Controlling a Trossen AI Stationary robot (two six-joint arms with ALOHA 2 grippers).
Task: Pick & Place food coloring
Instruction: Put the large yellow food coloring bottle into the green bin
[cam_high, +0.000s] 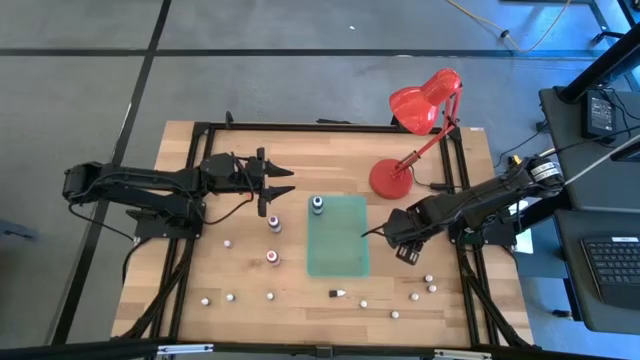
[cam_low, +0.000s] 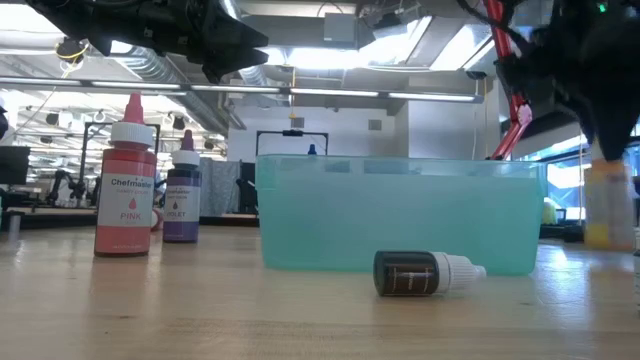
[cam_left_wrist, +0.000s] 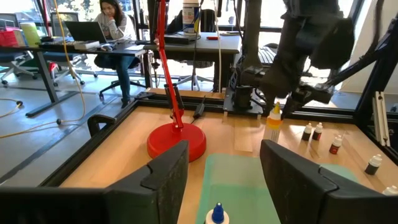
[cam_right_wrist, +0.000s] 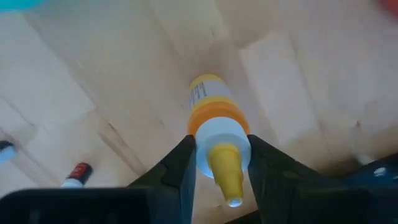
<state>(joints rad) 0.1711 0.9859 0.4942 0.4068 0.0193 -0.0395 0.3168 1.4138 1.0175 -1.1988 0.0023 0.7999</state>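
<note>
Two grippers at work over wooden table (cam_high: 240, 270). Right gripper (cam_right_wrist: 217, 163) clenched on yellow-orange bottle (cam_right_wrist: 214, 121) at its pale collar, bottle upright, just right of green bin (cam_high: 337, 236), near red desk lamp (cam_high: 425, 105) base; same bottle seen standing under right arm in left wrist view (cam_left_wrist: 273, 122). Left gripper (cam_high: 283, 181) hovering left of bin's far end, fingers (cam_left_wrist: 165, 180) spread apart, grasping nothing. Blue-capped bottle (cam_high: 317, 205) upright in bin's far left corner, also low in left wrist view (cam_left_wrist: 216, 214). Pink bottle (cam_low: 127, 180) and purple bottle (cam_low: 182, 190) upright on table left of bin, purple one farther back in low view. Dark bottle (cam_low: 425, 273) with pale tip lying on its side on table in front of bin's near edge. Several small bottles scattered along table's near edge and near right side (cam_high: 429, 283), too small to tell colours. Person seated at desk in room beyond (cam_left_wrist: 112, 25)
</note>
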